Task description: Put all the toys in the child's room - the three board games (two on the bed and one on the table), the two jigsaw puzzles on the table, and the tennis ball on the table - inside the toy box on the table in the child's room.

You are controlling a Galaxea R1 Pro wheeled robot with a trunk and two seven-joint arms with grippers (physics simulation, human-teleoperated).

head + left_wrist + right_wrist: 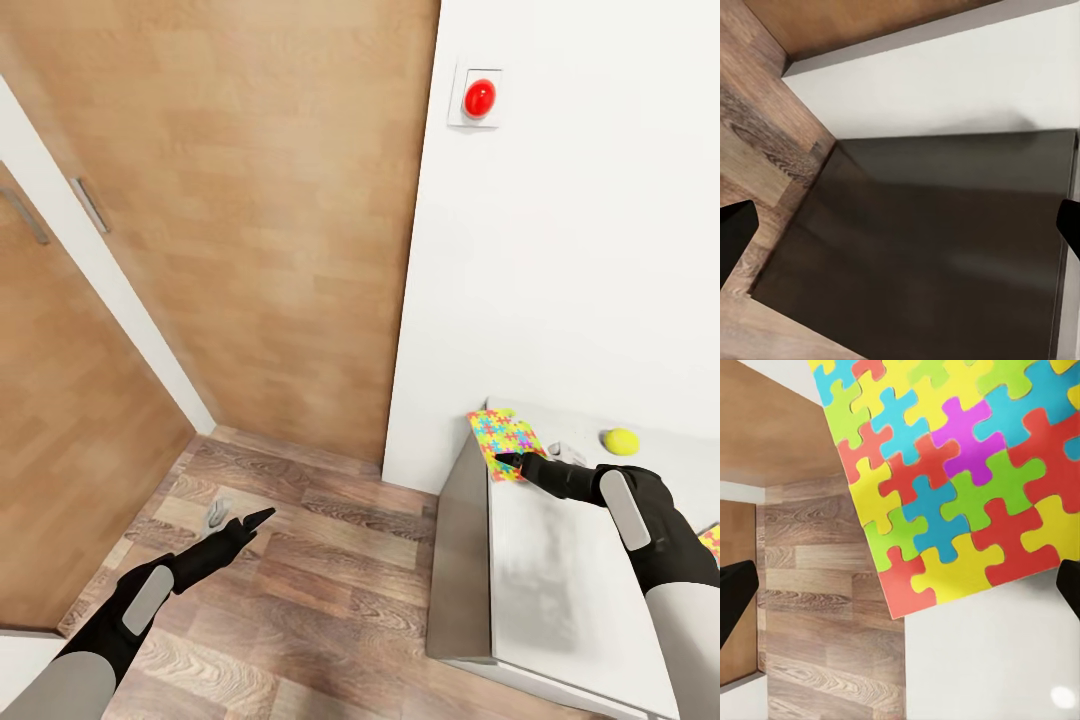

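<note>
Nearest me, the left gripper (243, 523) hangs low over the wood floor (300, 560), off the table's left side, its fingers spread and holding nothing; its own camera looks at the table's dark side panel (930, 255) with a fingertip (735, 232) at either edge of the picture. On the white table (560, 580), the right arm reaches forward and the right gripper (512, 461) sits at the near edge of a bright jigsaw puzzle (505, 440), which lies flat at the table's far left corner. From the wrist the puzzle (960, 480) lies between widely parted fingers, not clasped. A tennis ball (621, 441) rests further right near the table's back edge, apart from the puzzle. A coloured sliver (711, 540) at the table's right edge may be a second puzzle. Beyond, a red button (479, 97) is on the wall, beside wooden doors (250, 200).
</note>
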